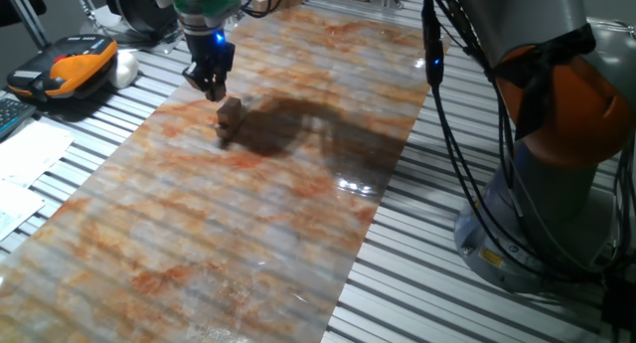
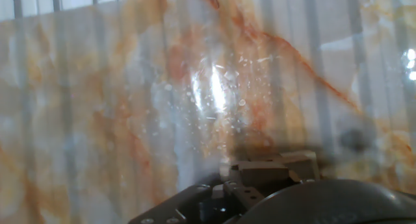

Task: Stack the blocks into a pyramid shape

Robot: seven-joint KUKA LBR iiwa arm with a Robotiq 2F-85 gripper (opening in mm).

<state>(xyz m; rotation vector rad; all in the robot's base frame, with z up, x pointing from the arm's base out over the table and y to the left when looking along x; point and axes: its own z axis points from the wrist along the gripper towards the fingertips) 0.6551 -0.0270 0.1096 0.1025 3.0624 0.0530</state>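
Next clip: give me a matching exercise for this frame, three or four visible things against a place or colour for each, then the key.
Things:
1. stack of small light-brown wooden blocks
2. black two-finger gripper
3. orange and black device
4. marbled orange-white sheet

Descriptions:
A. lies at the far left edge, off the sheet
B. spread over the slatted metal table
C. stands on the sheet, just below the fingers
D. hangs just above the blocks, blue light above it

Pairs: 1-C, 2-D, 3-A, 4-B
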